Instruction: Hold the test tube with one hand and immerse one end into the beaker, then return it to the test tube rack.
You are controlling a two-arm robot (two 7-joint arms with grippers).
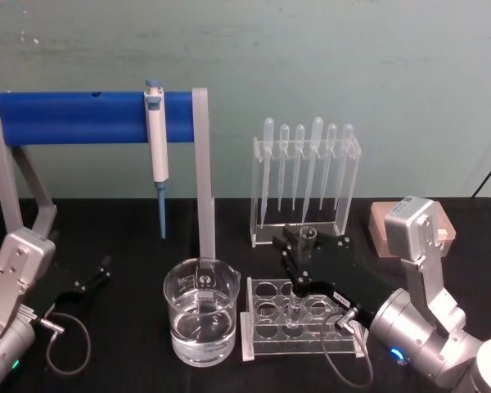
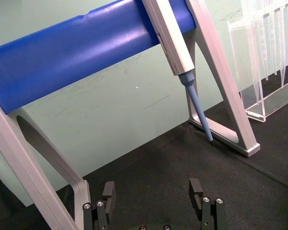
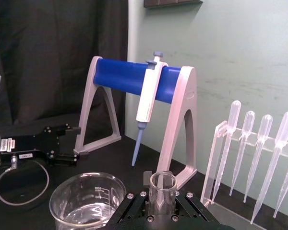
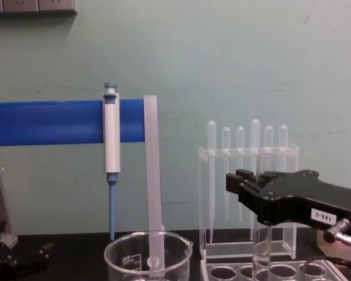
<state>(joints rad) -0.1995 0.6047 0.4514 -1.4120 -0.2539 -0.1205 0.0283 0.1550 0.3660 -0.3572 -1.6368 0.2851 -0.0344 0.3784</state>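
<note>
Glass test tube point(image 3: 162, 191), clamped in your right gripper point(image 1: 299, 246) above the tube rack point(image 1: 266, 336), could clip the beaker point(image 1: 200, 323) rim at 9 o'clock; left gripper point(image 2: 153, 194) wide, idle.

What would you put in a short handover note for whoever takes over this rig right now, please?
Right gripper: over the tube rack, shut on the test tube, which stands upright with its lower end in the rack.
Left gripper: parked low at the table's left, open, holding nothing.
Beaker: just left of the rack, part filled with clear liquid.
Done: the tube is gripped, lifted and dipped.
Left: seat it in the rack and let go.
</note>
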